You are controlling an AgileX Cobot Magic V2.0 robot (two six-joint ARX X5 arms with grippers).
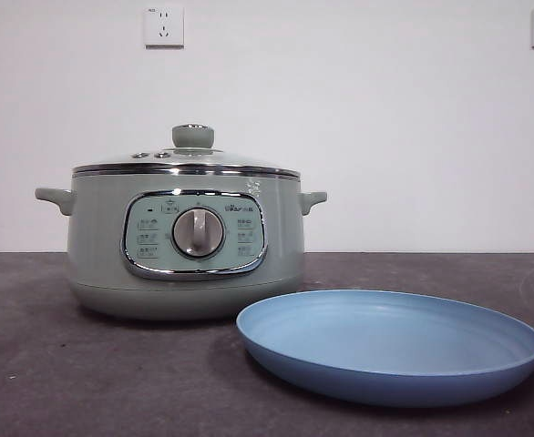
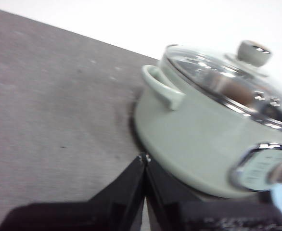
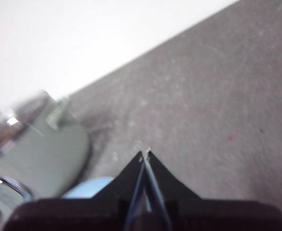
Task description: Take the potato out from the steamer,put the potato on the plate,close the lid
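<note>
The pale green steamer stands on the dark table with its glass lid on, knob upward. Through the glass in the left wrist view a brownish potato shows inside the steamer under the lid. The light-blue plate lies empty in front and to the right of the pot. My left gripper is shut, hovering beside the pot's handle side. My right gripper is shut over bare table, with the steamer and a sliver of plate off to one side.
A white wall with two sockets backs the grey table. Neither arm shows in the front view.
</note>
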